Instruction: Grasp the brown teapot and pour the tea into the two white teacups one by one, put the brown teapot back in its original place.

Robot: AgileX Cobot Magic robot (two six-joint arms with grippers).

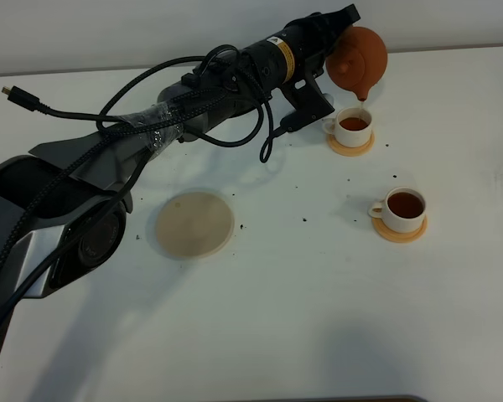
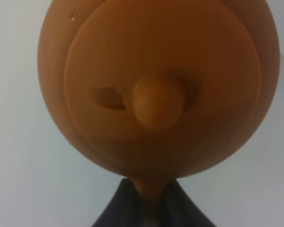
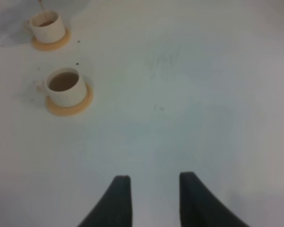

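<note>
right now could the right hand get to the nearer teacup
Probably yes. The right hand hangs open and empty over bare table, with nothing between it and the nearer teacup. The left hand and teapot are busy over the farther cup.

Teapot tipped over the far cup, both cups showing tea.

The brown teapot [image 1: 359, 59], squat, round, reddish clay, hung tilted with its short spout pointing down over the far white teacup [image 1: 352, 124]; its knobbed lid [image 2: 158, 101] sat in place. That cup stood on its orange-tan saucer [image 1: 351, 146] with dark reddish tea [image 1: 354, 123] inside. The near white teacup [image 1: 402, 208] stood upright on its own saucer [image 1: 400, 231], also holding tea. The pale beige round coaster [image 1: 194, 224] lay flat and bare, well apart from both cups.
</note>
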